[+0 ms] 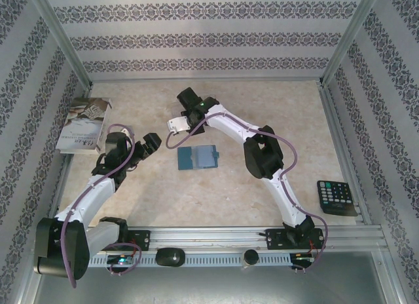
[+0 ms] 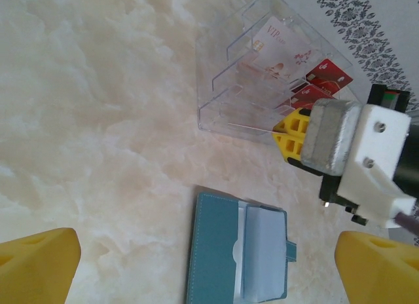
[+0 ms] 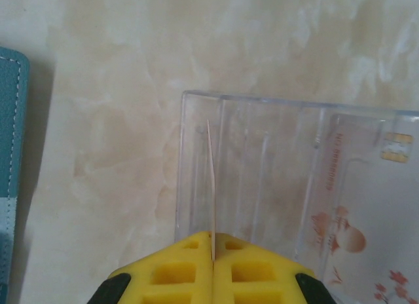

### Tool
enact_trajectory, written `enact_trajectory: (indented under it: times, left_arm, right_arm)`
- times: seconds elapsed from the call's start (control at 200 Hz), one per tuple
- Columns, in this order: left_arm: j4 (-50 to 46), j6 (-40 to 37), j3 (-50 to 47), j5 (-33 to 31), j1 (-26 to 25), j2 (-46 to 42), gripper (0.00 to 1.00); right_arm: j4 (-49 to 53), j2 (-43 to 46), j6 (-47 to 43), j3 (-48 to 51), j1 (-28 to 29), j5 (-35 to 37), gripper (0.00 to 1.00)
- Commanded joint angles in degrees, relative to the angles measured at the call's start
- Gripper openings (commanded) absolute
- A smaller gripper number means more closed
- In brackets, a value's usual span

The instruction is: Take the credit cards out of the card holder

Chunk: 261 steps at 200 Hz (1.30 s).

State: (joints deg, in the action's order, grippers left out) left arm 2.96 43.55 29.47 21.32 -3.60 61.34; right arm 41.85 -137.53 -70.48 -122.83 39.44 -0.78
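Right hand [image 3: 211, 255] pinches a thin pale card [image 3: 211, 179] edge-on at the clear plastic tray [image 3: 262, 102] edge; ease it upright into a slot. Left hand [image 1: 147, 145] wide.

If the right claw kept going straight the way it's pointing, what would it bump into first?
The clear tray: the thin card pinched in the right claw points into its slots, though depth is hard to judge.

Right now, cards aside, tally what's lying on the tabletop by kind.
card holder: 1
clear tray: 1
calculator: 1
booklet: 1
Total: 4
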Motion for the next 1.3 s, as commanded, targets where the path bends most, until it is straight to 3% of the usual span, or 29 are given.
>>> enact_trajectory:
  times: [0.0,0.839,1.299]
  left_arm:
    - [2.9,1.1,-0.8,1.6,1.1,0.3,1.0]
    - [3.8,1.5,-1.5,2.4,1.3,-0.4,1.0]
    - [3.5,1.5,-1.6,2.3,1.3,-1.2,1.0]
  right_arm:
    - [-3.4,0.5,-0.7,1.3,0.3,2.4,0.0]
    - [-0.1,3.8,2.4,-1.7,1.8,2.8,0.0]
    - [-1.9,1.2,4.1,-1.8,1.5,2.8,0.0]
